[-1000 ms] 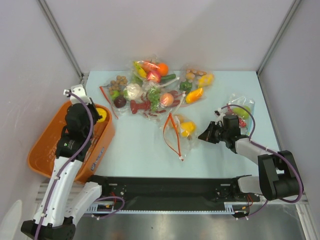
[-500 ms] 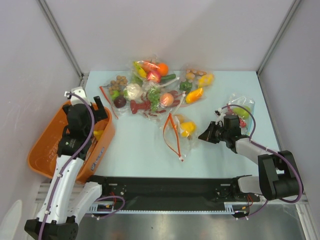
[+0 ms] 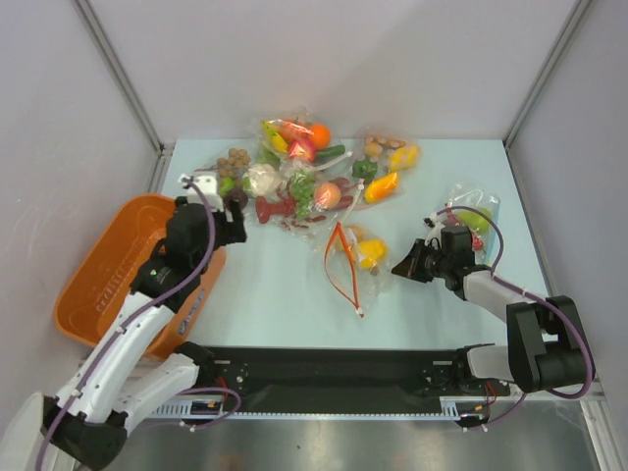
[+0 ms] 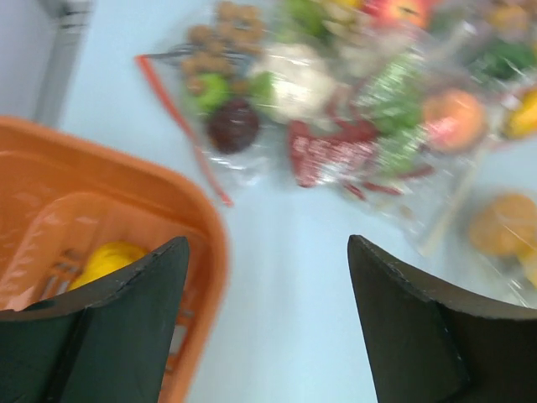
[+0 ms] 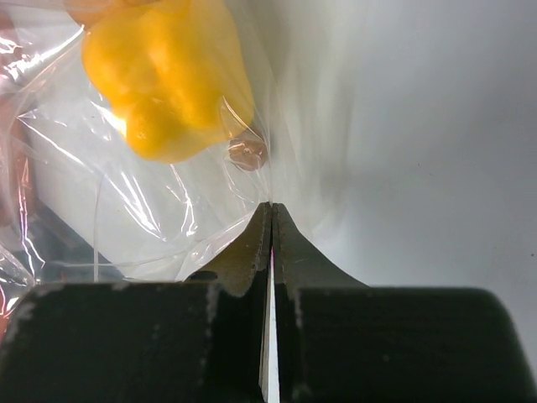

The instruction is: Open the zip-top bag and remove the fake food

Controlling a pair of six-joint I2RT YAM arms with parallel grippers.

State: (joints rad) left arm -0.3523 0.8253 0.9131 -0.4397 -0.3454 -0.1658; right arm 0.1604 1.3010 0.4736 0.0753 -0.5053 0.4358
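Note:
The zip-top bag (image 3: 350, 253) lies mid-table, its orange-red zip strip (image 3: 337, 265) spread open toward the left. A yellow piece of fake food (image 3: 369, 252) sits inside it, filling the upper left of the right wrist view (image 5: 168, 75). My right gripper (image 3: 400, 265) is shut, its jaws pinching the bag's clear film (image 5: 272, 206) at the right corner. My left gripper (image 3: 235, 208) hangs open and holds nothing, just past the orange bin's rim (image 4: 210, 243), over bare table (image 4: 268, 243). Another yellow piece (image 4: 107, 260) lies in the bin.
The orange bin (image 3: 93, 270) stands at the table's left edge. A heap of other clear bags with toy food (image 3: 304, 177) lies at the back, close ahead of my left gripper. One more bag (image 3: 473, 211) lies by the right arm.
My left gripper opened over the bin, let go of a yellow piece, then swung right. The right gripper stayed shut on the bag.

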